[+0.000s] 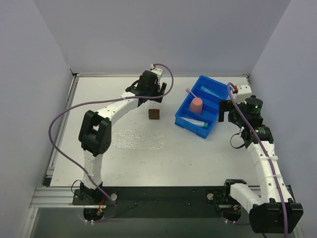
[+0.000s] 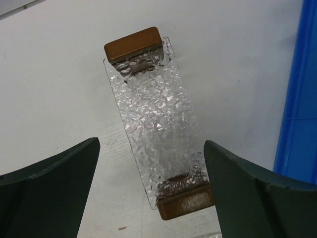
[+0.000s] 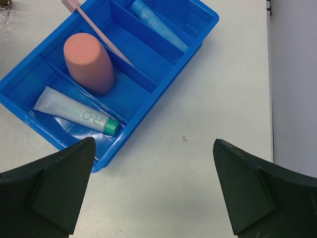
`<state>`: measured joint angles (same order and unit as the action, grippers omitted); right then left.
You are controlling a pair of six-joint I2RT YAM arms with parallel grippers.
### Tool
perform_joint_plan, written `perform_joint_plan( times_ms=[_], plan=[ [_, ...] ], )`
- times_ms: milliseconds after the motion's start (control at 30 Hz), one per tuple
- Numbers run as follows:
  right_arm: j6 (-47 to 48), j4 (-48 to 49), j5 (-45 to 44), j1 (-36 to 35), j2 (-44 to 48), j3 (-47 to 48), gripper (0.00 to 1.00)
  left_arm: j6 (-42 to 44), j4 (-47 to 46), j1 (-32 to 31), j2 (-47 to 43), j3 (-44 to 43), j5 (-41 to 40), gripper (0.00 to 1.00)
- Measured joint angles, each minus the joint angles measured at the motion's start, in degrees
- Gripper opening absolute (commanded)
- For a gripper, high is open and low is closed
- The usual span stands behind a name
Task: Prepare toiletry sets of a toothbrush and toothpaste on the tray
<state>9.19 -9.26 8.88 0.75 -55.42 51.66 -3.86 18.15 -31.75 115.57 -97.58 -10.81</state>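
The pink toothbrush (image 3: pixel 99 32) leans in the blue bin (image 3: pixel 161 91) beside the pink cup (image 3: pixel 89 62). A light blue toothpaste tube (image 3: pixel 158 25) lies in the far compartment. A whitish tube with a teal cap (image 3: pixel 74 114) lies in the near one. The clear bumpy tray (image 1: pixel 138 139) lies flat on the table, nothing on it. My left gripper (image 1: pixel 147 94) is open, low over a narrow clear bumpy strip (image 2: pixel 156 114) with a brown block at each end. My right gripper (image 3: pixel 153 143) is open and empty over bare table beside the bin.
In the top view the bin (image 1: pixel 216 119) stands at the right, with the cup (image 1: pixel 197 104), toothbrush (image 1: pixel 189 91) and both tubes (image 1: pixel 208 91) (image 1: pixel 197 122) inside. A brown block (image 1: pixel 154 114) sits left of it. Walls close in the table at the back and sides.
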Motion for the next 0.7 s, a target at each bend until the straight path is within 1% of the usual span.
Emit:
perform_joint_plan(
  times_ms=[100,367,700],
  plan=[
    [0.07,0.0,0.04,0.0,-0.44,0.0,1.0,-2.01,2.27,0.09,3.93,-4.0,-1.29,0.97],
    [0.5,0.0,0.13,0.0,-0.74,0.0,1.0,-5.25,6.67,0.07,11.06,-11.06,-2.51,0.97],
    [0.5,0.0,0.22,0.0,-0.79,0.0,1.0,-7.56,9.75,-0.09,15.76,-16.59,-2.71,0.98]
  ],
)
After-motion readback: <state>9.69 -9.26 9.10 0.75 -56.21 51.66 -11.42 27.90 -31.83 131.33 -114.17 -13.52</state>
